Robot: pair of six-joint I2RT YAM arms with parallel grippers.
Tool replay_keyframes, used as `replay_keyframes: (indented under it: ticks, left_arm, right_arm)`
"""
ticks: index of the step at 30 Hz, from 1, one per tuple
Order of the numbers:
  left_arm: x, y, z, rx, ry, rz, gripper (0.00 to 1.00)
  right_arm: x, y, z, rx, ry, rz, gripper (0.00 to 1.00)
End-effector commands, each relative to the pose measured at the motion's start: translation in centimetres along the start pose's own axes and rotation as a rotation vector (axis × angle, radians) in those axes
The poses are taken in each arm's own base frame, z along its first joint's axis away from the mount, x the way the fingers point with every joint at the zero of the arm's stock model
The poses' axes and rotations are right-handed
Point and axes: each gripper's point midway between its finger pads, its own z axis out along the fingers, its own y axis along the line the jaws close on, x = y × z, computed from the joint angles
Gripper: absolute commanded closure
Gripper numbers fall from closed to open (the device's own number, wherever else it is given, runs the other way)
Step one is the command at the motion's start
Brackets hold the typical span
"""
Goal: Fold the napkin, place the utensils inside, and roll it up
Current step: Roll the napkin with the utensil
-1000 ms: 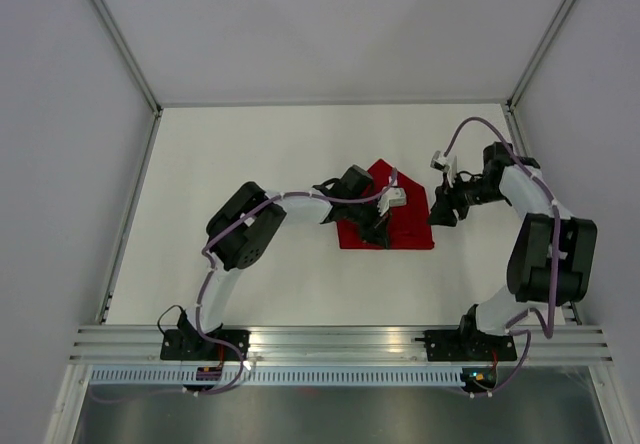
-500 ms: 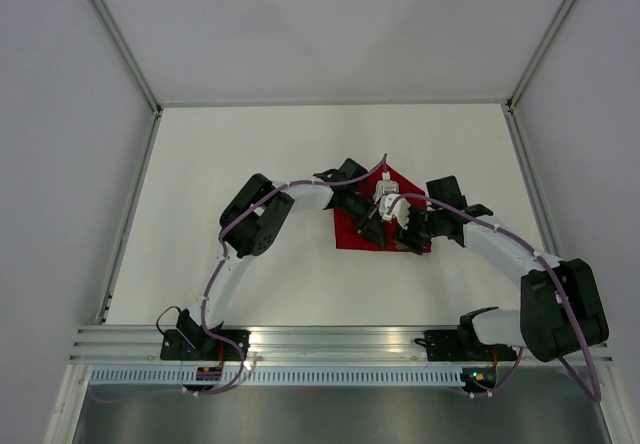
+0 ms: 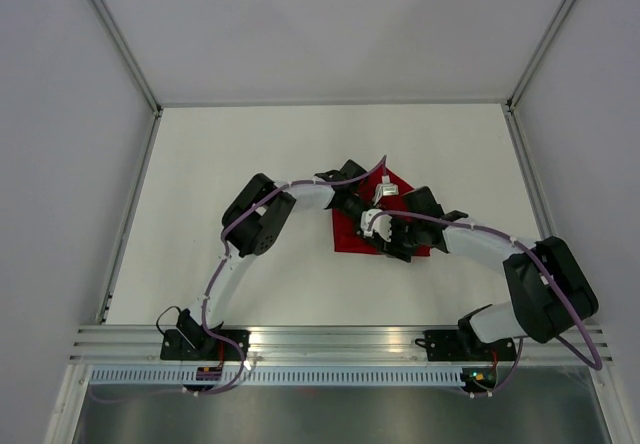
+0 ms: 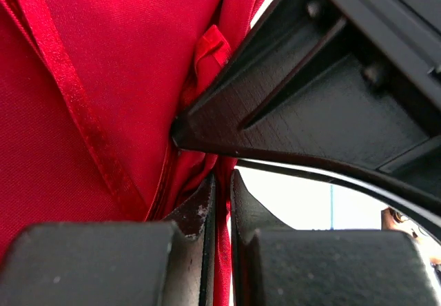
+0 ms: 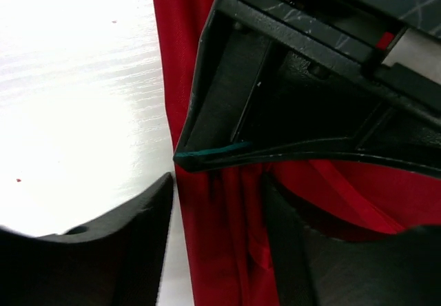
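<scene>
Napkin (image 3: 344, 238) bunched mid-table (image 3: 230, 164). Left gripper (image 4: 222, 185) on napkin's 10 o'clock side, fingers pressed together, pinching red fold. Right gripper (image 5: 219, 196) at 4 o'clock side, fingers spread, straddling napkin edge.

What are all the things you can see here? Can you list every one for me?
napkin: one, bright red, mid-table under both grippers.
knife: one, only a thin teal sliver shows, probably its handle, at the right gripper's fingertip over the napkin.
table: one, white, between grey walls.
rail: one, silver, along the near edge.
left gripper: one, black, shut on napkin cloth.
right gripper: one, black, open, astride the napkin's edge.
</scene>
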Motion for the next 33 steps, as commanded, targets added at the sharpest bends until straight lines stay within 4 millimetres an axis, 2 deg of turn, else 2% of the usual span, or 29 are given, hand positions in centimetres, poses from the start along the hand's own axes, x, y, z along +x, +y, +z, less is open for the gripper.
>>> replay_keyframes:
  ticks: [1,3,4,6,7,9,10,12,13,15,16,18,19,20,21,23,24,25,26,27,28,30,31,32,33]
  left_arm:
    - [2.7,2.5,0.7,-0.072,0.056,-0.091,0.98]
    - [2.8,2.6,0.7,-0.074,0.059,-0.092,0.98]
    - [2.7,2.5,0.7,-0.075,0.059,-0.092,0.98]
    - [2.7,2.6,0.6,-0.087,0.060,-0.089,0.98]
    - [2.4,2.4,0.4,-0.094,0.057,-0.082,0.95]
    - [2.2,2.2,0.2,-0.101,0.054,-0.083,0.91]
    - [1.8,2.0,0.0,-0.111,0.046,-0.078,0.86]
    - [1.4,1.9,-0.3,-0.133,0.040,-0.071,0.79]
    - [1.3,1.9,-0.5,-0.149,0.036,-0.069,0.72]
    - [0.4,1.6,-1.3,-0.186,0.017,-0.048,0.69]
    - [-0.1,1.8,-1.7,-0.212,0.000,-0.043,0.63]
    - [-1.1,1.4,-2.7,-0.261,-0.035,-0.054,0.60]
    - [-1.5,1.4,-3.3,-0.279,-0.057,-0.055,0.58]
    - [-2.4,1.6,-3.8,-0.309,-0.088,-0.032,0.56]
    - [-3.4,0.8,-4.5,-0.320,-0.117,-0.011,0.55]
    - [-4.4,1.1,-5.6,-0.386,-0.161,-0.012,0.53]
    - [-4.8,0.6,-6.2,-0.397,-0.184,-0.013,0.53]
    - [-5.4,0.5,-6.8,-0.420,-0.208,-0.009,0.52]
    - [-6.0,0.9,-7.6,-0.472,-0.239,-0.002,0.51]
    - [-5.8,1.0,-7.9,-0.486,-0.250,-0.017,0.51]
    - [-6.5,0.4,-8.9,-0.510,-0.285,-0.006,0.51]
    - [-6.8,0.8,-10.4,-0.577,-0.340,-0.002,0.50]
    - [-7.4,-0.1,-11.2,-0.596,-0.373,0.023,0.50]
    - [-7.6,0.0,-12.0,-0.642,-0.399,0.028,0.50]
    - [-7.1,0.2,-12.2,-0.663,-0.405,0.043,0.50]
  right_arm:
    - [0.3,-0.2,0.6,0.012,0.018,0.004,0.43]
    - [0.7,0.2,1.0,-0.015,0.038,0.017,0.50]
    - [0.8,0.3,1.1,-0.026,0.044,0.021,0.59]
    - [1.0,0.5,1.4,-0.052,0.058,0.034,0.68]
    - [1.3,1.1,1.4,-0.082,0.072,0.045,0.76]
    - [1.5,1.7,1.4,-0.126,0.091,0.065,0.80]
    - [1.2,1.7,1.4,-0.144,0.080,0.067,0.82]
    - [1.7,2.6,1.3,-0.203,0.104,0.093,0.83]
    - [1.1,2.2,1.2,-0.216,0.092,0.096,0.84]
    - [1.5,3.2,0.9,-0.303,0.090,0.138,0.84]
    - [0.9,2.6,0.7,-0.314,0.077,0.145,0.85]
    - [1.4,3.2,0.4,-0.391,0.071,0.196,0.86]
    - [1.0,2.5,0.3,-0.395,0.059,0.196,0.86]
    - [1.6,2.6,0.4,-0.425,0.066,0.231,0.86]
    - [1.6,3.1,0.1,-0.462,0.066,0.256,0.86]
    - [1.9,2.6,0.3,-0.491,0.059,0.274,0.86]
    - [1.9,3.1,0.1,-0.526,0.060,0.296,0.87]
    - [1.6,2.5,0.1,-0.533,0.048,0.288,0.87]
    - [2.1,2.6,0.3,-0.555,0.051,0.314,0.87]
    - [2.2,2.8,0.1,-0.578,0.058,0.333,0.87]
    - [2.0,2.2,0.2,-0.580,0.053,0.336,0.87]
    - [2.6,2.3,0.3,-0.614,0.065,0.375,0.87]
    - [2.5,1.7,0.4,-0.612,0.059,0.376,0.87]
    - [2.9,1.6,0.6,-0.626,0.068,0.396,0.87]
    - [2.9,1.8,0.5,-0.642,0.078,0.414,0.87]
